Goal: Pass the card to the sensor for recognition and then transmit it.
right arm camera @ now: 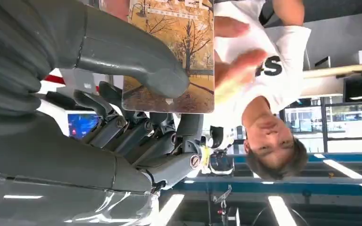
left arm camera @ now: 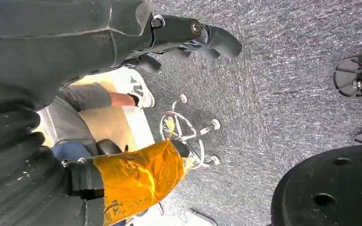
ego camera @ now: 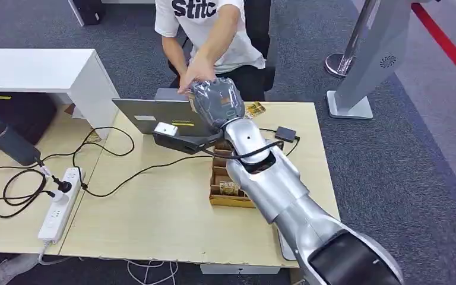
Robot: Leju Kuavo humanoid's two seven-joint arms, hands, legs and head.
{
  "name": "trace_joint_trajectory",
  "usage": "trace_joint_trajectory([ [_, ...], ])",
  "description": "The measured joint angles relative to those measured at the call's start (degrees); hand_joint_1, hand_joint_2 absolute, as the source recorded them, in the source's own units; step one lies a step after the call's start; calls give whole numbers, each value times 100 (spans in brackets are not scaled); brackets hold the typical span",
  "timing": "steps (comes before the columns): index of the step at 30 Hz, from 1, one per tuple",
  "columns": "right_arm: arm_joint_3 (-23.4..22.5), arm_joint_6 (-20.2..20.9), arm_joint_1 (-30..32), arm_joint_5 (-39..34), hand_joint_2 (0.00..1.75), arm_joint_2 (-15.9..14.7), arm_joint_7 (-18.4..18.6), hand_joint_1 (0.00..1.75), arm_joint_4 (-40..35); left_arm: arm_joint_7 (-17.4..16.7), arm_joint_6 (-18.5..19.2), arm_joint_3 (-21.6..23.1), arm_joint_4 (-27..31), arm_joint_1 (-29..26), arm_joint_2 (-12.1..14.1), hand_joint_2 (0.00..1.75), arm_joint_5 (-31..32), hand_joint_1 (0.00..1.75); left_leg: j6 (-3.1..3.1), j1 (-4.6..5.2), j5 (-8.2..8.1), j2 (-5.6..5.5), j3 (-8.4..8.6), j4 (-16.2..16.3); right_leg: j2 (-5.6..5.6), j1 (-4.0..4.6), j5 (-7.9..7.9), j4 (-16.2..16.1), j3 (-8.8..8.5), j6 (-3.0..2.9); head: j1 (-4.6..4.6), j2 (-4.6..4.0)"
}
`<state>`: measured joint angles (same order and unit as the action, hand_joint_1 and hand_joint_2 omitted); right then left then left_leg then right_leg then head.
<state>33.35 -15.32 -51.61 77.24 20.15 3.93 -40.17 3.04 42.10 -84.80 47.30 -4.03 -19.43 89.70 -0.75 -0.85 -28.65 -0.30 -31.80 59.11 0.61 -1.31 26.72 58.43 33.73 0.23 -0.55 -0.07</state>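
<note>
Card (right arm camera: 176, 52) pinched by right hand (right arm camera: 136, 108).

Laptop (ego camera: 154, 114) at the desk's (ego camera: 154, 219) far edge, person (ego camera: 214, 35) behind it. Card box (ego camera: 222, 181) right of centre, under the right arm. Power strip (ego camera: 59, 205) at left. Right hand (ego camera: 217, 101) raised above the laptop, card (right arm camera: 179, 52) pinched, person's hand (ego camera: 197, 74) touching.

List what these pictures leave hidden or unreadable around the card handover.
- Card in the head view: hidden behind the right hand.
- Card's print, right wrist view: cut off at the frame edge and partly covered by the thumb.
- Person's hand, right wrist view: blurred; contact with the card unclear.
</note>
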Motion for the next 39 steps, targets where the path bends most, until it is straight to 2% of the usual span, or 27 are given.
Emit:
trace_joint_trajectory([
  [8, 0, 26, -93, -66, 175, 26, 162, 175, -72, -4, -18, 7, 26, -4, -2, 175, 2, 0, 0, 0, 0, -1, -1, 0, -1, 0, 0, 0, 0, 0, 0, 0],
  [9, 0, 28, -98, -85, 175, 26, 169, 96, -89, -7, -28, 9, 26, -4, -2, 175, 2, 0, 0, 0, 0, -2, -1, 0, -1, 0, 0, 0, 0, 0, 0, 0],
  [10, 0, 33, -100, -85, 175, 26, 169, 96, -100, -7, -28, 9, 26, -4, -2, 175, 2, 0, 0, 0, 0, -1, -1, 0, -1, 0, 0, 0, 0, 0, 0, 0],
  [11, 0, 33, -100, -85, 175, 26, 169, 0, -114, -7, -28, 9, 26, -4, -2, 175, 2, 0, 0, 0, 0, -1, -1, 0, -1, 0, 0, 0, 0, 0, 0, 0],
  [15, 0, -4, -99, -153, 175, 31, 158, 0, -181, -7, -46, 7, 26, -3, -2, 175, 2, 0, 0, 0, 0, -1, -1, 0, -1, 0, 0, 0, 2, 0, 0, 0],
  [22, -15, -201, 106, -101, 175, 26, -267, 0, -553, -7, -55, 4, 26, -3, -2, 175, 2, 0, 0, 0, 0, 0, -1, 0, 0, 0, 1, -1, 4, -1, 0, 0],
  [26, -22, -201, 477, -326, 175, -2, -656, 0, -1162, -7, -164, -20, 24, -3, -4, 175, 2, 0, 0, 0, 0, 0, -1, 0, 0, 0, 1, -1, 5, -1, 0, 0],
  [29, -7, -214, 922, -523, 175, -76, -1022, 0, -1948, -7, -303, -85, 22, -3, -13, 175, 2, 0, 0, 0, -2, 0, -1, 0, 0, 1, 2, -3, 6, 1, 0, 0],
  [31, 90, -348, 1331, -586, 175, -199, -1229, 0, -2572, -7, -437, -162, -9, 3, -17, 175, 2, 0, 2, 0, -5, -1, -1, 0, 0, 0, 5, -7, 6, 3, 0, 0],
  [34, 381, -943, 2142, -710, 175, -545, -1700, 0, -3611, -15, -691, -273, -149, 13, -20, 175, -116, 0, 4, 1, -14, -1, -2, 0, -1, 0, 9, -11, 3, 7, 0, 0],
  [39, 673, -1705, 3357, -1034, 175, -1203, -2151, 0, -4846, -103, -1041, -350, -457, 14, -20, 175, -440, 0, 10, 4, -29, 1, -1, 0, 0, -2, 15, -16, 2, 15, -2, 0],
])
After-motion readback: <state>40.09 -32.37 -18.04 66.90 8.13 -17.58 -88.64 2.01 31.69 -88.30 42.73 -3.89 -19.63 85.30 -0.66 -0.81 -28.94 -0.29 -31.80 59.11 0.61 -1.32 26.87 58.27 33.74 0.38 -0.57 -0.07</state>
